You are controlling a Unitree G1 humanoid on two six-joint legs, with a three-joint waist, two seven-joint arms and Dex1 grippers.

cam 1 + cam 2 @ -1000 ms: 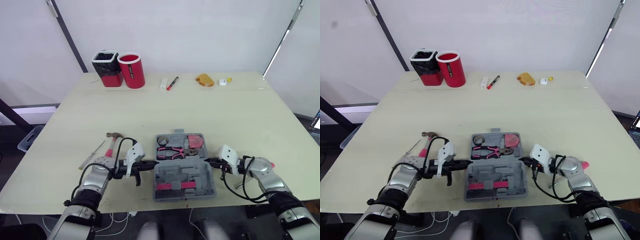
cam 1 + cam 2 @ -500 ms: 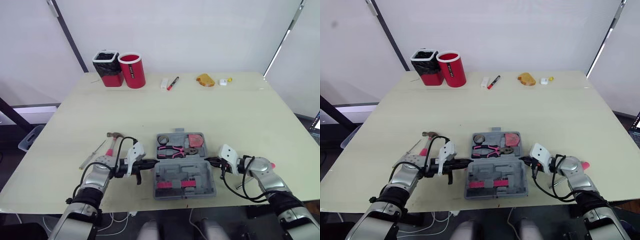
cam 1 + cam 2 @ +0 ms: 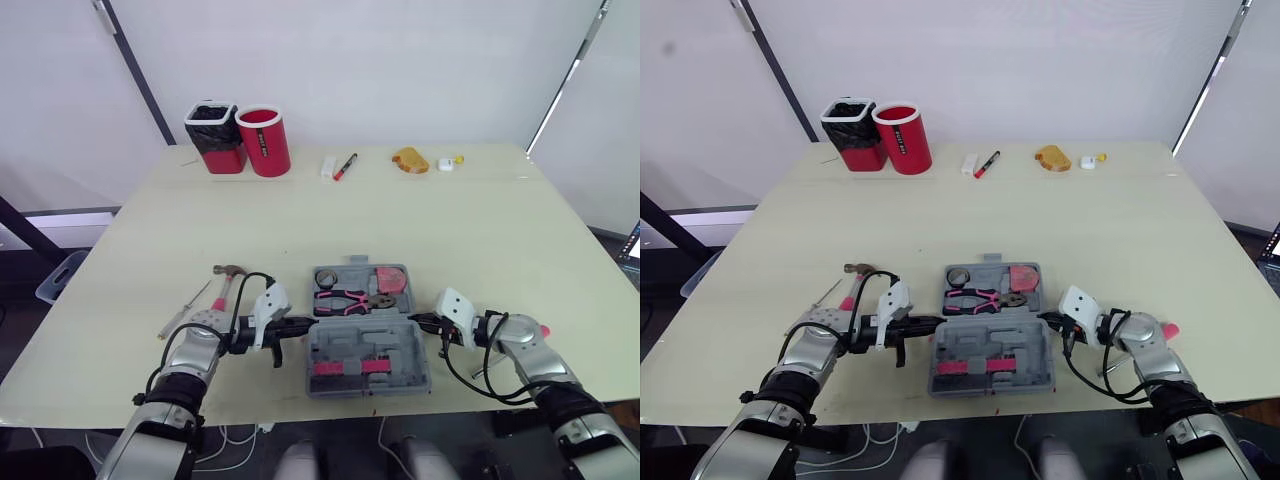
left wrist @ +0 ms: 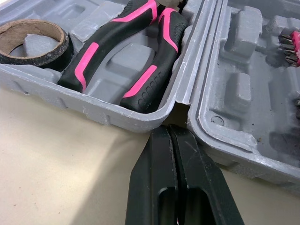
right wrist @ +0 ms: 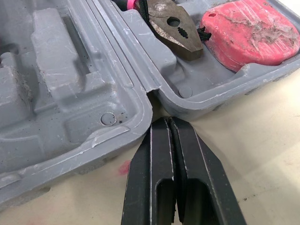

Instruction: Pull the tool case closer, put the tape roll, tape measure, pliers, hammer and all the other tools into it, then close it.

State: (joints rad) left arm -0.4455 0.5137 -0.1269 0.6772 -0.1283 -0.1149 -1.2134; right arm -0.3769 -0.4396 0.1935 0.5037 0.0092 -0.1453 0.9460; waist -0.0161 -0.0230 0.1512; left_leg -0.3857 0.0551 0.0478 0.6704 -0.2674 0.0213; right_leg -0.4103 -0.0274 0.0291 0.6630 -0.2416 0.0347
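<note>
The left gripper (image 3: 300,323) is seen from the head with its two black fingers pressed together, and nothing is held between them. Its tip is set against the left side of the open tool case (image 3: 368,345), where the two halves meet. The right gripper (image 3: 418,320) is pressed together too, with nothing held. Its tip is set against the right side of the case at the same seam. The case is found near the front edge of the table (image 3: 400,220), between the two grippers. The tape roll (image 3: 326,279), the pliers (image 3: 345,300) and the tape measure (image 3: 390,282) are laid in its far half. The hammer (image 3: 222,285) is left on the table beside the left arm, with a screwdriver (image 3: 185,310) near it.

In the left wrist view, the closed-up fingers are seen touching the gap between the halves. The tape roll and the pink and black pliers handles are seen just past the rim.

In the right wrist view, the closed-up fingers are seen at the seam on the other side. The pliers' metal head and the red tape measure are seen side by side.
</note>
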